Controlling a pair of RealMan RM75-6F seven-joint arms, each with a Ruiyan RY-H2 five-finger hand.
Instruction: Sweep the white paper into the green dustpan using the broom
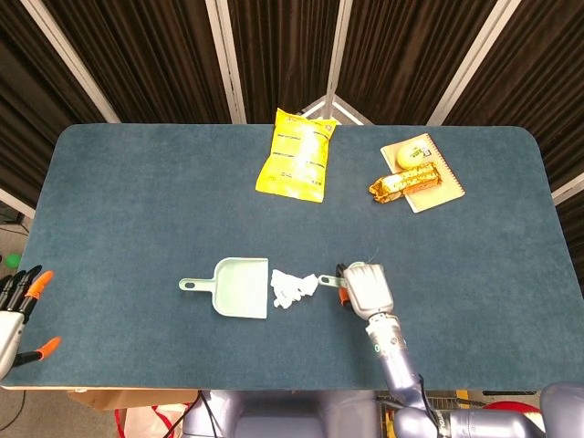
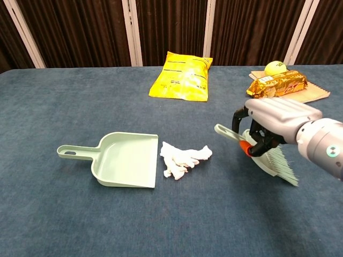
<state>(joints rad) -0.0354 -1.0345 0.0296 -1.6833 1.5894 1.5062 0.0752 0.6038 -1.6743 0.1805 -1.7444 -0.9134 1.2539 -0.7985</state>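
The green dustpan (image 1: 237,287) (image 2: 120,159) lies flat at the table's middle, handle pointing left. Crumpled white paper (image 1: 292,286) (image 2: 183,158) sits right against its open right edge. My right hand (image 1: 365,289) (image 2: 276,123) grips the green broom (image 2: 262,155) and holds it lifted off the cloth, handle tip pointing left toward the paper, bristles slanting down to the right. In the head view the hand covers most of the broom. My left hand (image 1: 16,306) hangs beside the table's left front corner, holding nothing, fingers apart.
A yellow snack bag (image 1: 296,155) (image 2: 183,76) lies at the back centre. A notebook (image 1: 436,182) with a gold wrapped bar (image 1: 407,182) (image 2: 276,84) and a round yellow object (image 2: 275,68) sits at the back right. Blue cloth covers the table (image 1: 137,201).
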